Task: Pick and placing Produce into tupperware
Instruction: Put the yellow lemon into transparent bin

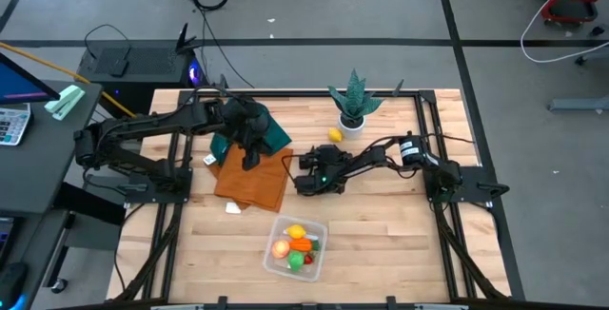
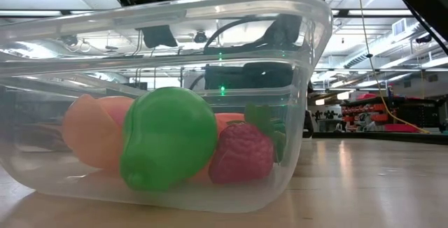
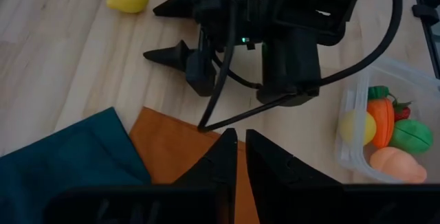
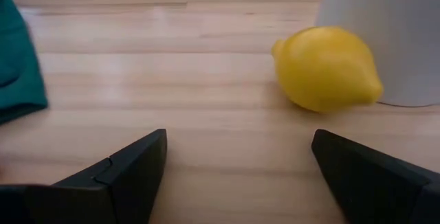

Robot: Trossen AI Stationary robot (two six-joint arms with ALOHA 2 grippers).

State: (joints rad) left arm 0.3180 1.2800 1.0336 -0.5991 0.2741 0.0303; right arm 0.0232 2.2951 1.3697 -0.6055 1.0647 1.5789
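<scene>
high view: the lemon [image 1: 335, 135] lies just beside the white pot [image 1: 351, 124], and the tupperware [image 1: 274, 256] holds other produce. left wrist view: the left claw [image 3: 240, 157] is narrow, empty. right wrist view: the right claw [image 4: 237, 165] is wide; it could push the lemon or knock the pot.

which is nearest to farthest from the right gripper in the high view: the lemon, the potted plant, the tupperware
Measured from the open right gripper at mid-table:
1. lemon, just beyond it toward the table's far edge, beside the pot.
2. potted plant, a little past the lemon on the same side.
3. tupperware, toward the near edge, holding produce.
</scene>
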